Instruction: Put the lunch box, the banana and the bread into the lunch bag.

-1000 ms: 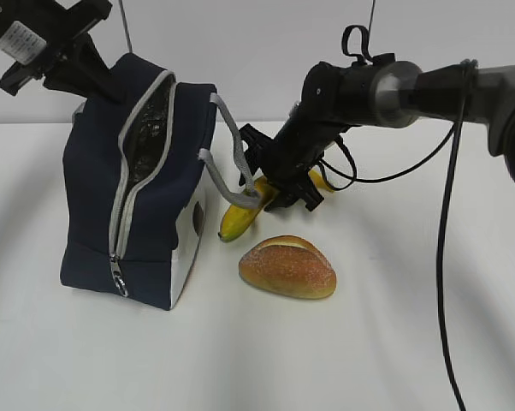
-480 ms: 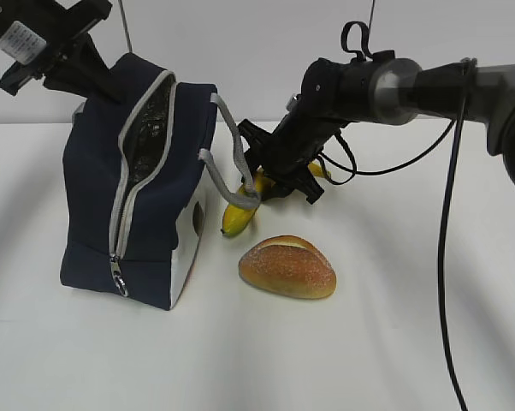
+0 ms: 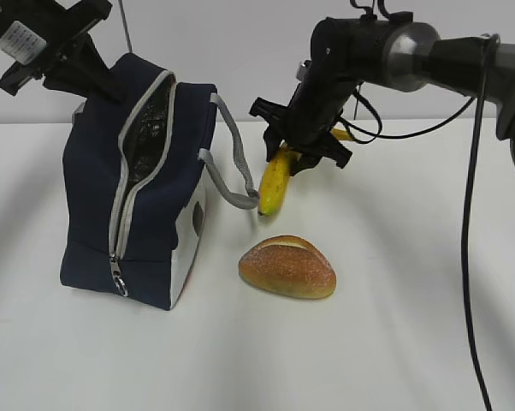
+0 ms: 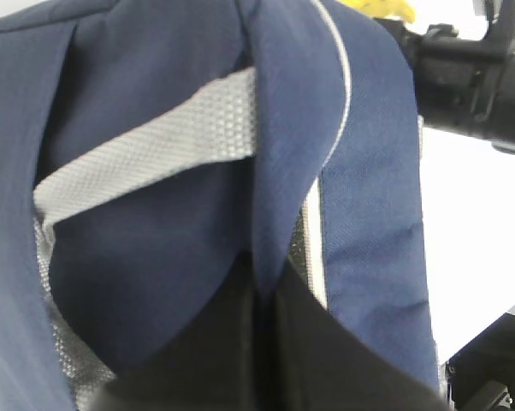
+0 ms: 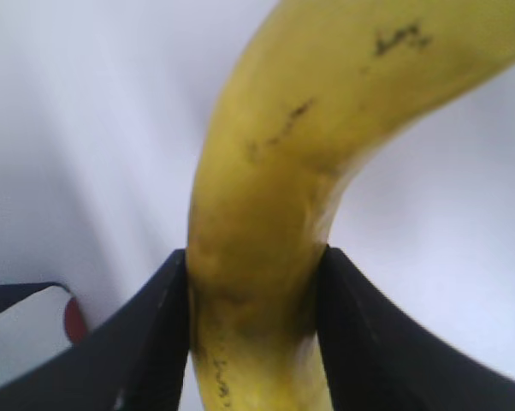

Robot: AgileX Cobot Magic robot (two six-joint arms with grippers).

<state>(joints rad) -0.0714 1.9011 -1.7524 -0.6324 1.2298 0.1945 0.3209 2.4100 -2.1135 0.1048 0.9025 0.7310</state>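
The navy lunch bag (image 3: 91, 171) stands at the left with its grey zipper open, showing a silvery lining. My left gripper (image 3: 99, 81) is shut on the bag's top fabric edge (image 4: 360, 171), with my left gripper's jaws (image 4: 262, 295) pinching it. My right gripper (image 3: 300, 152) is shut on the yellow banana (image 3: 275, 181) and holds it off the table, just right of the bag. In the right wrist view the banana (image 5: 275, 171) fills the right gripper (image 5: 256, 295). The bread (image 3: 287, 267) lies on the table in front. The lunch box is not in view.
The bag's grey strap handle (image 3: 227, 167) loops out toward the hanging banana tip. The white table (image 3: 394, 334) stretches to the right and front. The right arm's black cable (image 3: 458, 214) hangs at the right. The right arm (image 4: 471, 81) shows beyond the bag.
My right gripper has lifted the banana off the table, up and slightly right; it now hangs tip down. The bag, bread and left gripper have not moved.
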